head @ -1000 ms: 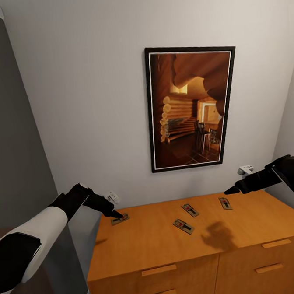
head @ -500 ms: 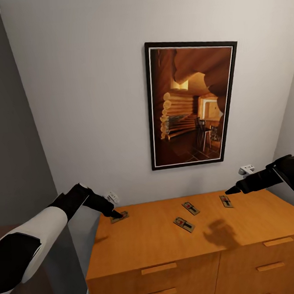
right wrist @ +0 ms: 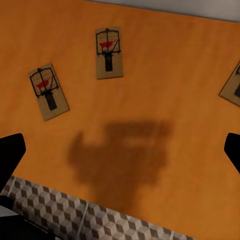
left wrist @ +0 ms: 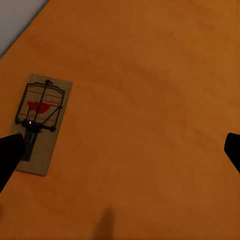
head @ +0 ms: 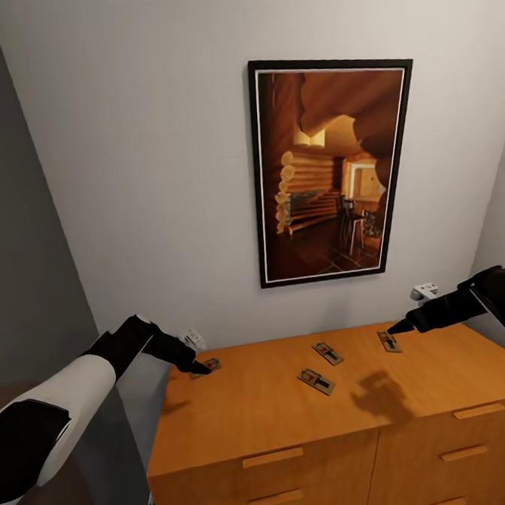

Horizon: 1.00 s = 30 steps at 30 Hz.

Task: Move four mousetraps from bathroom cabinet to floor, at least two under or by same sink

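Note:
Four mousetraps lie on the flat top of the orange-brown cabinet (head: 256, 414). One mousetrap (head: 210, 364) is at the top's back left corner, and my left gripper (head: 199, 369) hovers open right by it. In the left wrist view that mousetrap (left wrist: 40, 122) lies next to one fingertip (left wrist: 10, 157), not between the fingers. Two mousetraps (head: 316, 381) (head: 327, 353) are mid-top. The last mousetrap (head: 388, 341) is at the back right, just under my open right gripper (head: 397, 327). The right wrist view looks down on two mousetraps (right wrist: 48, 91) (right wrist: 108, 52) and the edge of a third (right wrist: 232, 85).
A dark-framed picture (head: 333, 168) hangs on the white wall behind the cabinet. White parts of my arms show just above the cabinet top at either end. A grey surface (head: 19, 261) stands at the left. Cube-pattern bathroom floor (right wrist: 100, 220) shows beyond the cabinet edge.
The whole head view has shifted slightly, so the cabinet top and traps sit a little higher in the picture. Both grippers stay open, holding nothing.

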Tool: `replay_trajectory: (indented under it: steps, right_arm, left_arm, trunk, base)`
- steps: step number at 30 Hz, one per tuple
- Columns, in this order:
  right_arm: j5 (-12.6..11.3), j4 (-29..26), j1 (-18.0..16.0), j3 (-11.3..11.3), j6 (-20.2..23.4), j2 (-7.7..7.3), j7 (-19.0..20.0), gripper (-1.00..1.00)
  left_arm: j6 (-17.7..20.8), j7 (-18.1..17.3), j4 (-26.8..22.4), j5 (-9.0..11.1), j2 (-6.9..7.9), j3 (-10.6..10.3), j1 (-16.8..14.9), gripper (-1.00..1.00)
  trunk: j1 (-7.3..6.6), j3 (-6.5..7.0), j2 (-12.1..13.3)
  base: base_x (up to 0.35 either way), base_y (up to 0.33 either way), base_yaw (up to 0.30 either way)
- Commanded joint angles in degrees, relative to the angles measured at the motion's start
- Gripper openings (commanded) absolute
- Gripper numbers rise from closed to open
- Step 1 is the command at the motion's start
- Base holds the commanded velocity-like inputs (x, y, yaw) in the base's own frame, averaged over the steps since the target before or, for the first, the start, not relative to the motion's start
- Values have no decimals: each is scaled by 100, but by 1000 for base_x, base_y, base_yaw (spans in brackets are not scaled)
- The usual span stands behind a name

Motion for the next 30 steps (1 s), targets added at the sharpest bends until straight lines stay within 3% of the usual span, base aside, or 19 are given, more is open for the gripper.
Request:
replay_trajectory:
  steps: [1,30]
  right_arm:
    - [46,-4,-8,9,20,-4,47,100]
    - [46,-4,-8,9,20,-5,47,100]
  left_arm:
    - [55,-33,-15,-37,0,20,-2,100]
    - [52,-23,-14,-48,-17,-4,-3,100]
  trunk:
    - [1,-14,-8]
    - [1,-29,-8]
  base:
    - [0,0,0]
    - [0,0,0]
